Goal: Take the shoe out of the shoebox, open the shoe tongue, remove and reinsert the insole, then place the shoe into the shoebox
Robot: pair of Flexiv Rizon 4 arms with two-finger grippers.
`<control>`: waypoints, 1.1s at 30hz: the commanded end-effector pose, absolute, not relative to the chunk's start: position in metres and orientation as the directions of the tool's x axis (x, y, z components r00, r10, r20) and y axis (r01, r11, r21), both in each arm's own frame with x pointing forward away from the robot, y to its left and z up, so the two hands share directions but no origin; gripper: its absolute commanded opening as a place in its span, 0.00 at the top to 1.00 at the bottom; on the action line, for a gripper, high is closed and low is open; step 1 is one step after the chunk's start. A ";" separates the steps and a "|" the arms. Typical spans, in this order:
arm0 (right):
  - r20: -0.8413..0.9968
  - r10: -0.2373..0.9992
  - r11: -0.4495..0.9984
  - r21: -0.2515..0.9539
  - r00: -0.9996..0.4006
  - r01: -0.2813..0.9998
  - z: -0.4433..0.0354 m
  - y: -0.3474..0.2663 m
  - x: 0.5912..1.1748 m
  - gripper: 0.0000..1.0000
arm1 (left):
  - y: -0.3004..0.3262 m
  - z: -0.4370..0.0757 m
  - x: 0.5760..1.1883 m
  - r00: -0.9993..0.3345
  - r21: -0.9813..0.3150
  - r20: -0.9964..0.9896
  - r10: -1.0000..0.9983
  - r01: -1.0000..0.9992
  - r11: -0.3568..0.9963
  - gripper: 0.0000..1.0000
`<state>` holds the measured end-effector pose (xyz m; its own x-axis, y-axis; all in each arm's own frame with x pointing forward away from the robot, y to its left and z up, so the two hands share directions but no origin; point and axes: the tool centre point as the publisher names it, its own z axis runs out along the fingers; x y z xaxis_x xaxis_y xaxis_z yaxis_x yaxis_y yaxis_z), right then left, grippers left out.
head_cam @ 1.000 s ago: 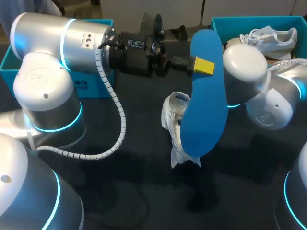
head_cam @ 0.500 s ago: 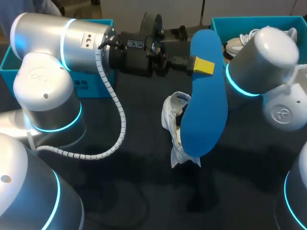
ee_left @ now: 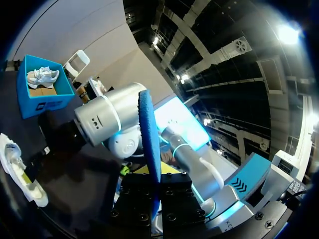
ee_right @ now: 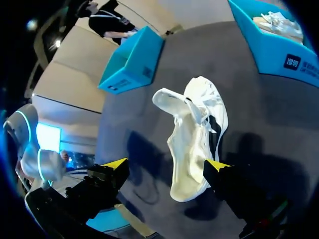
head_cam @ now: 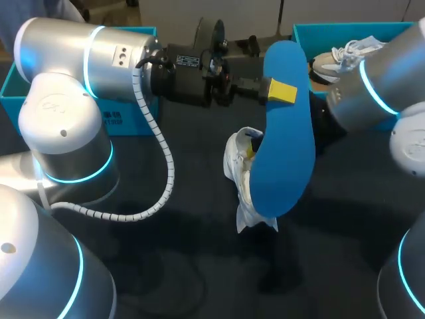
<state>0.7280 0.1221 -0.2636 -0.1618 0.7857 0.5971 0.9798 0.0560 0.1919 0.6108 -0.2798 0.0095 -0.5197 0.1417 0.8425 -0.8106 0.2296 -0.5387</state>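
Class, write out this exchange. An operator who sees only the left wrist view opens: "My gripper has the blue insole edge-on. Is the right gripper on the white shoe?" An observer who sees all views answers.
Observer: No. The right gripper is open. Its yellow tips are wide apart, and the shoe shows between them, ungripped.
Operator: How does the shoe lie?
Observer: It is down on the table, and its tongue looks pulled outward from the opening.
Operator: Where is my insole against it?
Observer: In the head view the insole hangs upright from the left gripper and hides much of the shoe.
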 end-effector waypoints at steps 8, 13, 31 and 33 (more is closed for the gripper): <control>0.653 0.738 0.049 0.200 -0.170 0.979 -0.265 0.114 0.722 0.00 | -0.280 0.008 0.610 -0.520 -0.539 0.842 0.142 -0.811 0.227 1.00; 0.653 0.738 0.049 0.200 -0.170 0.979 -0.265 0.114 0.722 0.00 | -0.280 0.008 0.610 -0.520 -0.539 0.842 0.142 -0.811 0.227 1.00; 0.873 0.464 -0.099 0.219 -0.150 0.971 -0.205 0.078 0.724 0.00 | -0.280 0.008 0.610 -0.520 -0.539 0.842 0.142 -0.811 0.227 1.00; 0.885 0.436 -0.095 0.226 -0.164 0.970 -0.198 0.075 0.726 0.00 | -0.280 0.008 0.610 -0.520 -0.539 0.842 0.142 -0.811 0.227 1.00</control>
<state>0.7293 0.0863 -0.2021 -0.1381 0.4930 0.8590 0.9719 -0.0994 0.2134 0.6107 -0.2798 0.0095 -0.5197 0.1417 0.8425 -0.8106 0.2296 -0.5387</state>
